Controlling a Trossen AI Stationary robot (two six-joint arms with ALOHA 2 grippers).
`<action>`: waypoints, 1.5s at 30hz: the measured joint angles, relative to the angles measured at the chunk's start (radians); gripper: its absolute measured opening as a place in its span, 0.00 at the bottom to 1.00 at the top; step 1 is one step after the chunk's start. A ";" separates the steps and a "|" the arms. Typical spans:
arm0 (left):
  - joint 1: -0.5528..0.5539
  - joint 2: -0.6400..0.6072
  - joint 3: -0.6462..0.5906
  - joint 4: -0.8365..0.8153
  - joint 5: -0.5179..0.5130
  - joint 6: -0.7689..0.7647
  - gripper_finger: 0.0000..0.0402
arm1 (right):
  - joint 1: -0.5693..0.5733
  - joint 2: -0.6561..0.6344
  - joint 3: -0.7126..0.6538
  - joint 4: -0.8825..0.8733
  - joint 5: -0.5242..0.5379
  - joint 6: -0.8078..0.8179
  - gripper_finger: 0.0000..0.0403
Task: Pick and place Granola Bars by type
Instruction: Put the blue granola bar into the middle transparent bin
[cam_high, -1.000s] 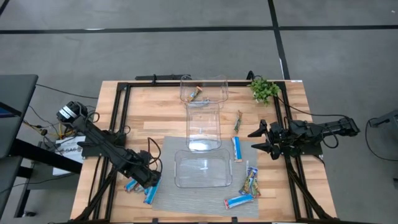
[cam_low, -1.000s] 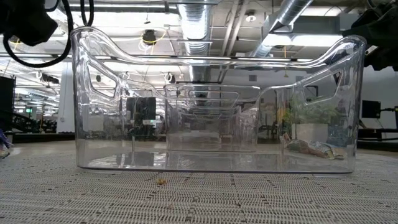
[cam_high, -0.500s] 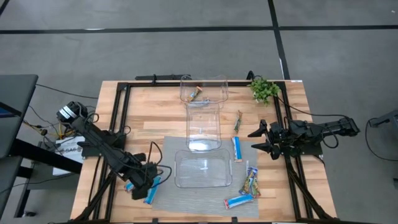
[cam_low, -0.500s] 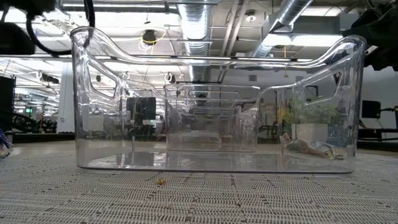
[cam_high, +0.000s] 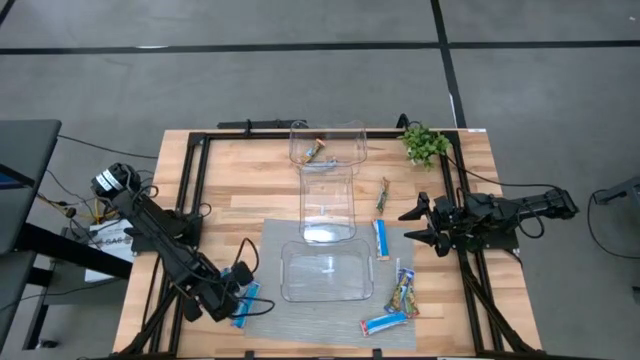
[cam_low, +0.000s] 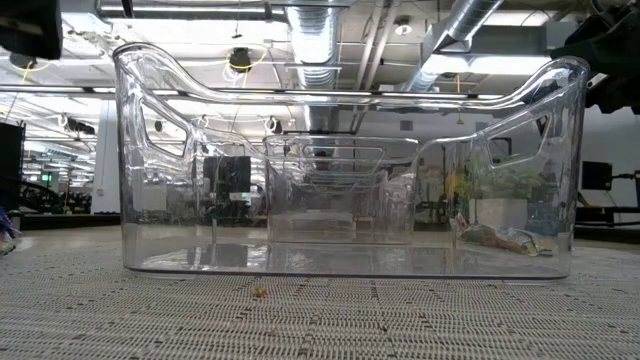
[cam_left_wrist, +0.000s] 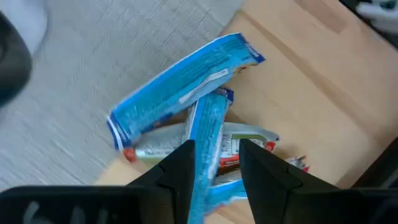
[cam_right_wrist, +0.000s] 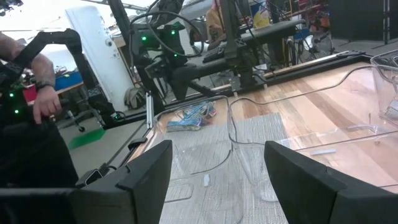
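Note:
Granola bars lie in a small pile (cam_left_wrist: 186, 99) at the mat's near left corner: two blue-and-white ones (cam_high: 246, 300) over a white, green and red one (cam_left_wrist: 245, 142). My left gripper (cam_left_wrist: 216, 165) points down just above this pile, open, with the narrower blue bar (cam_left_wrist: 208, 124) showing between its fingers. I cannot tell whether they touch it. More bars lie right of the bins: a blue one (cam_high: 380, 238), multicoloured ones (cam_high: 403, 290), another blue one (cam_high: 385, 322) and a slim dark-green one (cam_high: 382, 195). My right gripper (cam_high: 420, 225) waits open at the table's right side.
Three clear bins stand in a row down the middle: far (cam_high: 350, 130) with one bar (cam_high: 315, 152) inside, middle (cam_high: 305, 205), near (cam_high: 290, 285) on the grey mat (cam_high: 330, 315). A small plant (cam_high: 425, 145) stands at the far right. A person (cam_right_wrist: 31, 93) is beyond the table's near side.
My left gripper has swung a little toward the table's near edge over the pile and has rolled a good way about its own pointing line. Its finger gap looks unchanged. The bars have stayed where they were.

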 joint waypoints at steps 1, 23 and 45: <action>0.000 0.000 0.000 0.001 -0.004 0.036 0.29 | 0.000 0.000 0.000 0.000 0.000 0.000 0.62; 0.006 0.001 -0.143 0.056 -0.104 0.204 0.51 | 0.000 0.000 0.000 0.000 0.000 0.000 0.62; 0.011 0.002 -0.217 0.163 -0.047 0.197 0.18 | 0.000 0.000 0.000 0.000 0.000 0.000 0.62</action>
